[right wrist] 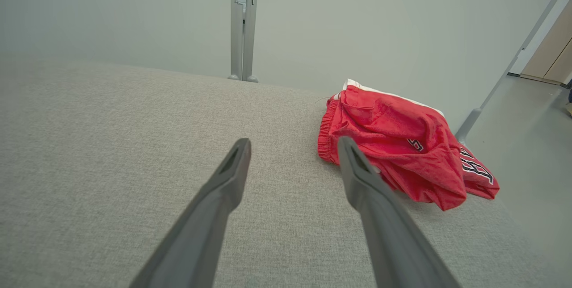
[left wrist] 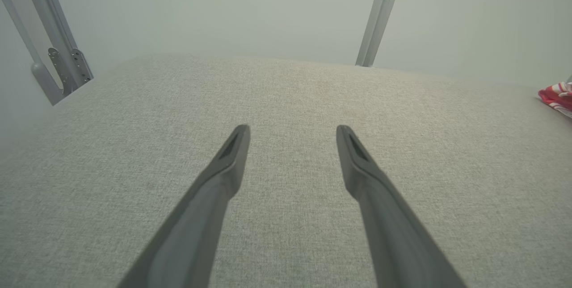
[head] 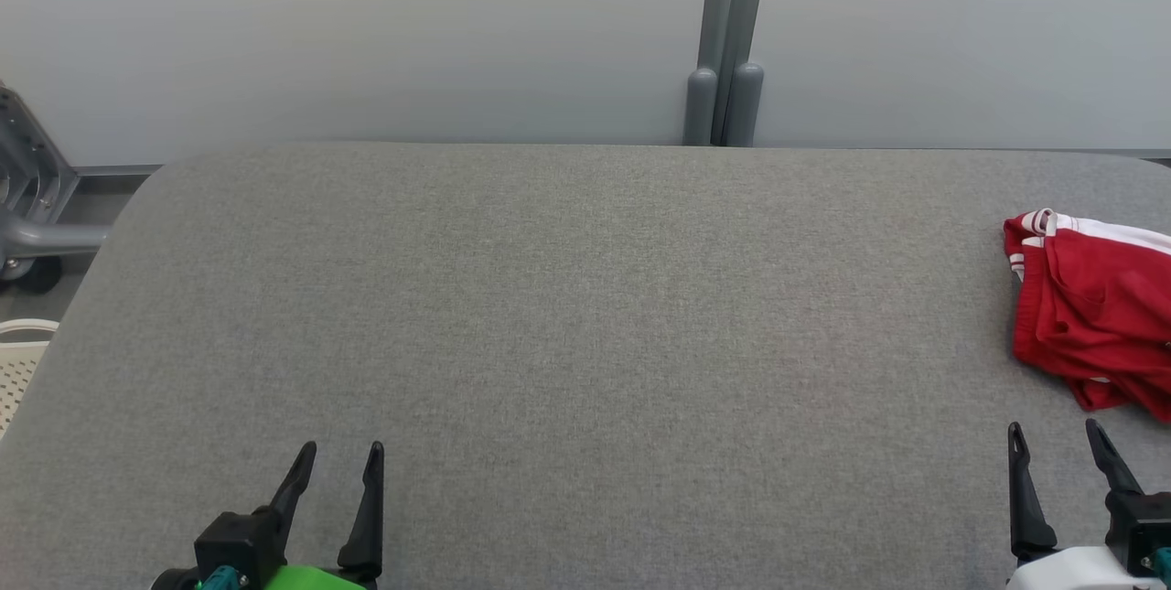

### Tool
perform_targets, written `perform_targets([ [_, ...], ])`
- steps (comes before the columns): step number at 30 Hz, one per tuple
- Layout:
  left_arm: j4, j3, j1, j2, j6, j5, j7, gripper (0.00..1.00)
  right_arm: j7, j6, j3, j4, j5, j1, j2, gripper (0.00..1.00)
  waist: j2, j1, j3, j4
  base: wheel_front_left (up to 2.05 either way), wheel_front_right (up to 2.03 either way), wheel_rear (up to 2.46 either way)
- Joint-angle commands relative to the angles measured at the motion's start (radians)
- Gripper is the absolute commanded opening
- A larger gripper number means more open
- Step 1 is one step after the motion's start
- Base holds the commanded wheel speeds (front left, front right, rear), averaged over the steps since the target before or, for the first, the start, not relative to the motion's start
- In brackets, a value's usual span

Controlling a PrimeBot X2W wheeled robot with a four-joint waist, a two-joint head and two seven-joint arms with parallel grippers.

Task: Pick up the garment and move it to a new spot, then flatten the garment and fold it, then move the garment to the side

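Note:
The garment (head: 1093, 311) is a red pair of shorts with white stripes, lying crumpled at the far right edge of the grey table (head: 567, 316). In the right wrist view the garment (right wrist: 397, 145) sits just ahead and to the right of my right gripper (right wrist: 292, 145), which is open and empty, apart from the cloth. My right gripper (head: 1054, 434) hovers at the lower right, a little below the garment. My left gripper (head: 343, 455) stands open and empty at the lower left, far from the garment (left wrist: 556, 97). The left gripper (left wrist: 292, 131) hovers over bare table.
A grey post (head: 727, 41) stands against the pale wall behind the table. A grey wheeled frame (head: 32, 206) and a pale perforated basket (head: 18, 357) stand off the table's left edge. Bare floor (right wrist: 532, 145) lies past the table's right edge.

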State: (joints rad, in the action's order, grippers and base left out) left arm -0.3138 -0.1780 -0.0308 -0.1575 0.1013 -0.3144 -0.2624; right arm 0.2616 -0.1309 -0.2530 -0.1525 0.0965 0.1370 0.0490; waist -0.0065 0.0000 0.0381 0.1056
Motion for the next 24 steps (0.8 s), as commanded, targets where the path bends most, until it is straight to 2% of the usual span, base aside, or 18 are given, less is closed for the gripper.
perform_targets([
  [1,-0.004,0.005,-0.006,0.002,0.003,0.003,-0.003,1.0,0.004,0.0,0.0,0.007,-0.007,-0.001,0.003,1.0,0.0065,0.0,-0.001,0.0,0.0,0.0,0.0],
  [2,-0.005,0.004,-0.005,0.002,0.004,0.0,-0.003,1.0,0.004,0.0,0.002,0.012,-0.01,0.0,0.003,1.0,0.0065,0.0,-0.001,0.0,0.0,0.0,0.0],
  [3,-0.006,0.001,0.0,0.001,0.004,-0.001,0.0,0.0,0.0,0.0,0.01,0.011,-0.013,0.0,0.001,0.0,0.0,0.0,-0.001,0.0,0.0,0.0,0.0],
  [9,-0.054,-0.008,-0.013,0.016,0.004,-0.005,0.008,0.0,-0.008,0.0,0.014,-0.042,-0.024,0.009,-0.021,0.0,0.0,0.0,-0.001,0.0,0.0,0.0,0.0],
  [24,-0.032,0.048,0.019,0.033,0.009,-0.245,0.077,0.0,-0.08,0.0,0.033,-0.053,-0.338,-0.042,-0.016,0.0,0.0007,0.0,-0.006,-0.011,0.0,0.0,0.0],
])
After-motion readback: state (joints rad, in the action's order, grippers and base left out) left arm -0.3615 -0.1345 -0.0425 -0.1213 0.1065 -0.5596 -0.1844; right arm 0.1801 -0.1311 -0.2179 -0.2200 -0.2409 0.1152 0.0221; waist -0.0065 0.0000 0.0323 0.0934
